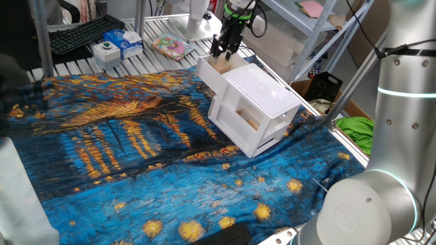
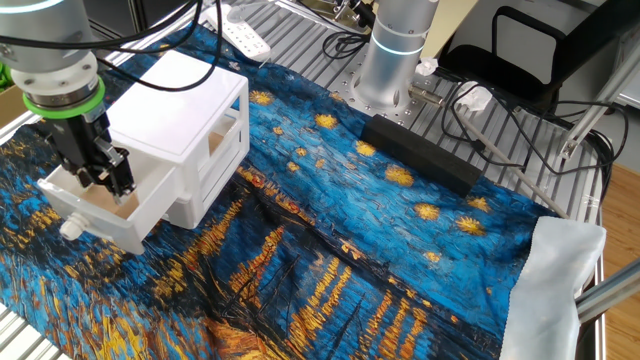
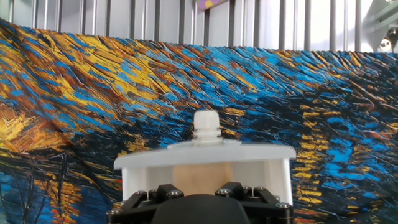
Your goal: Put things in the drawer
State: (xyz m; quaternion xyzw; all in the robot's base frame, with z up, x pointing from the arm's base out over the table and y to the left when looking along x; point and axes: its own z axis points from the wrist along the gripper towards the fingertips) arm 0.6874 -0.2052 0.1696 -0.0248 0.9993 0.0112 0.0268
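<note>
From my remote station: the gripper (image 1: 221,53) hangs nose-down inside the pulled-out drawer (image 1: 206,71), which juts from the white cabinet (image 1: 262,102) on the starry blue cloth (image 1: 136,156). The tan block (image 3: 200,180) sits directly beneath the fingers, between them and the drawer's knobbed front wall in the hand view. The jaws look slightly parted, though I cannot tell whether they grip the block or have let go. Any exit goes straight up.
</note>
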